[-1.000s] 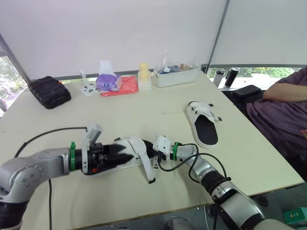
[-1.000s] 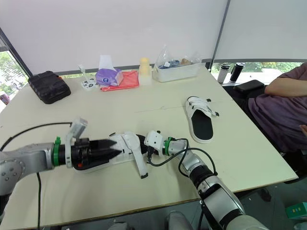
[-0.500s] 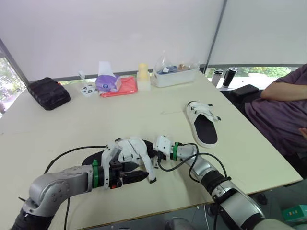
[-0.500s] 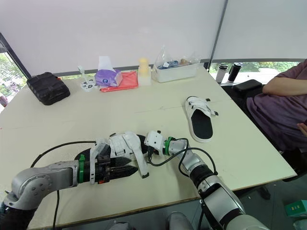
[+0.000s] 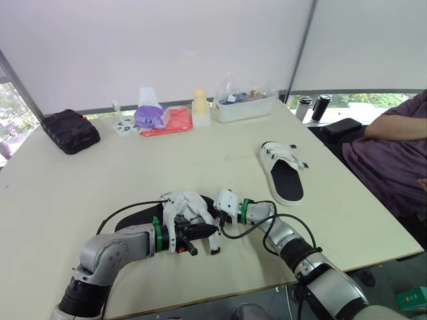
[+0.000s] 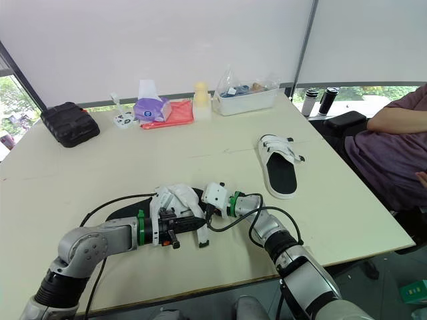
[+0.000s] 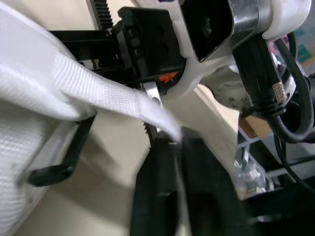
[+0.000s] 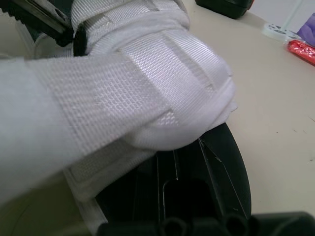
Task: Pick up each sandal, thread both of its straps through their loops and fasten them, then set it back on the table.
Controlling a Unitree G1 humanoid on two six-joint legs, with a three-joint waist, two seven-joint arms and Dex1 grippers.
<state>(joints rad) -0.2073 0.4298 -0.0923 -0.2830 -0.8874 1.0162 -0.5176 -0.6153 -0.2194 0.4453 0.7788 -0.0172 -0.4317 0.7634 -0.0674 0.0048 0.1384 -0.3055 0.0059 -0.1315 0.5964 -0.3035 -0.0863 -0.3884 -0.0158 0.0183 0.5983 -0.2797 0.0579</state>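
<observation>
One broad pale table point(image 5: 200, 160) carries everything, with a person point(image 5: 393, 153) in a dark purple top seated at its right edge. Of the two sandals, the far sandal point(image 5: 283, 175) lies flat on its sole, well to the right and apart from both arms. The near sandal point(image 5: 190, 203) sits at the near middle of the table between the arms, its white straps bunched up over the black footbed. The left pincer point(image 5: 208, 230) comes in from the left and is pressed together on a strap point(image 7: 98, 93). The strap's free end runs down between the fingers, just beside the black loop point(image 7: 74, 157) it must pass through. The right pincer point(image 5: 215, 208) meets the same sandal from the right, at the end of the sole; it is pressed together. By its looks the sandal is light, with a firm yet bendable sole and soft, floppy woven straps. A strap will likely sag or twist unless pinched close to its tip. The sole seems best gripped at a bare edge, clear of the straps, to steady it. Along the far side lie a black case point(image 5: 70, 130), a clear container point(image 5: 243, 105), a tissue pack point(image 5: 150, 115) and a small bottle point(image 5: 200, 108).
</observation>
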